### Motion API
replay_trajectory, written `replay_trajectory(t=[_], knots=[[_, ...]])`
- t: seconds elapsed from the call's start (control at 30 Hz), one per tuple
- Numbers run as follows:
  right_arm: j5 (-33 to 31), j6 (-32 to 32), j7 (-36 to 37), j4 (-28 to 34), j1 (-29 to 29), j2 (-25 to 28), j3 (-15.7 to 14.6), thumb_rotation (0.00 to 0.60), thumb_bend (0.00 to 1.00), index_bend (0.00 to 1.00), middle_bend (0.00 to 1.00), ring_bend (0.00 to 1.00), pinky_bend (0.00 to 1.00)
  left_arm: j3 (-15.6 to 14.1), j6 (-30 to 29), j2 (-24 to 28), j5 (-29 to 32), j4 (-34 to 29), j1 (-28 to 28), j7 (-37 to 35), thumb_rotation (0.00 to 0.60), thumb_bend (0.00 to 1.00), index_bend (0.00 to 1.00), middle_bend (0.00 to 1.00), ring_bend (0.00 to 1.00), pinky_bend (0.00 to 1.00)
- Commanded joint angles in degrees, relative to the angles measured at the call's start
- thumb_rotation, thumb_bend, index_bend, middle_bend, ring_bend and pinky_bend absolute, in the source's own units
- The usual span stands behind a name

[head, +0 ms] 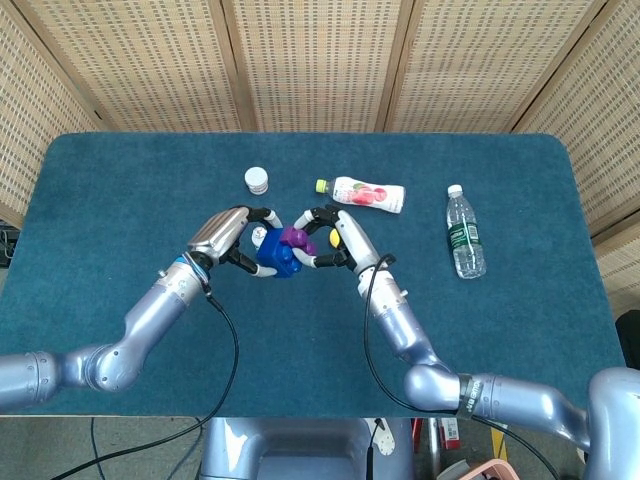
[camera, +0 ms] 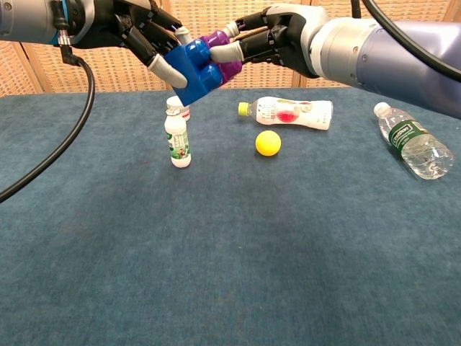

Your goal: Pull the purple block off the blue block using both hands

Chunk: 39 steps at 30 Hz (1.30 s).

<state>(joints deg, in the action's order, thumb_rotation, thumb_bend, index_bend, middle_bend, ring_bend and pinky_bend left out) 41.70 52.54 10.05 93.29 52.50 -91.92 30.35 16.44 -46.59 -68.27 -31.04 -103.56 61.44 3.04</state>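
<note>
Blue block (camera: 193,71): held aloft above the table (camera: 230,252), gripped by the left hand (camera: 140,32), whose fingers closed round its left side.

Purple block (camera: 223,61): joined to the blue block's right end, pinched by the right hand (camera: 270,40).

Axis: the pair lay lengthwise between the two hands, blue toward the left hand, purple toward the right hand. Judged: separation called for opposed pulls along that line.

Below the hands: small bottle (camera: 177,133), yellow ball (camera: 268,143).

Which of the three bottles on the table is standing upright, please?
The small white bottle with the green label, below the held blocks, stands upright. The pink-labelled bottle and the clear water bottle both lie on their sides.
</note>
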Motion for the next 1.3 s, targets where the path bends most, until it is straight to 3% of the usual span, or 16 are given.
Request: replay_trajectory(t=[0.03, 0.37, 0.67, 0.87, 1.0, 1.3], knots=[[0.0, 0.0, 0.1, 0.1, -0.1, 0.0, 0.0, 0.6, 0.43, 0.64, 0.64, 0.39, 0.03, -0.1, -1.6, -1.0, 0.3, 0.1, 0.0, 0.8, 0.6, 0.07, 0.47, 0.47, 0.28, 0.13], [-0.2, -0.3, 0.9, -0.5, -0.7, 0.8, 0.2, 0.6, 0.43, 0.65, 0.64, 0.39, 0.03, -0.2, -3.9, -2.0, 0.1, 1.4, -1.1, 1.7, 0.6, 0.15, 0.53, 0.51, 0.32, 0.16], [-0.3, -1.0, 2.4, 0.2, -2.4, 3.6, 0.7, 0.6, 0.43, 0.65, 0.64, 0.39, 0.03, -0.9, -0.8, 1.4, -1.0, 2.9, -3.5, 0.5, 0.6, 0.15, 0.53, 0.51, 0.32, 0.16], [0.6, -1.2, 1.7, -0.1, -3.7, 5.7, -0.7, 0.6, 0.43, 0.65, 0.64, 0.39, 0.03, -2.8, 0.6, 5.0, -5.6, 2.8, -6.0, 1.0, 0.6, 0.15, 0.53, 0.51, 0.32, 0.16], [2.6, -1.8, -0.3, -0.5, -4.8, 7.5, -3.3, 0.6, 0.43, 0.65, 0.64, 0.39, 0.03, -5.0, -0.5, 7.4, -12.2, 2.2, -8.7, 2.0, 0.6, 0.15, 0.52, 0.51, 0.32, 0.16], [15.1, -1.2, -10.8, -2.7, -6.8, 11.3, -14.4, 0.6, 0.43, 0.65, 0.64, 0.39, 0.03, -12.1, -10.0, 8.9, -27.9, 3.6, -16.2, 9.1, 0.6, 0.15, 0.52, 0.51, 0.32, 0.16]])
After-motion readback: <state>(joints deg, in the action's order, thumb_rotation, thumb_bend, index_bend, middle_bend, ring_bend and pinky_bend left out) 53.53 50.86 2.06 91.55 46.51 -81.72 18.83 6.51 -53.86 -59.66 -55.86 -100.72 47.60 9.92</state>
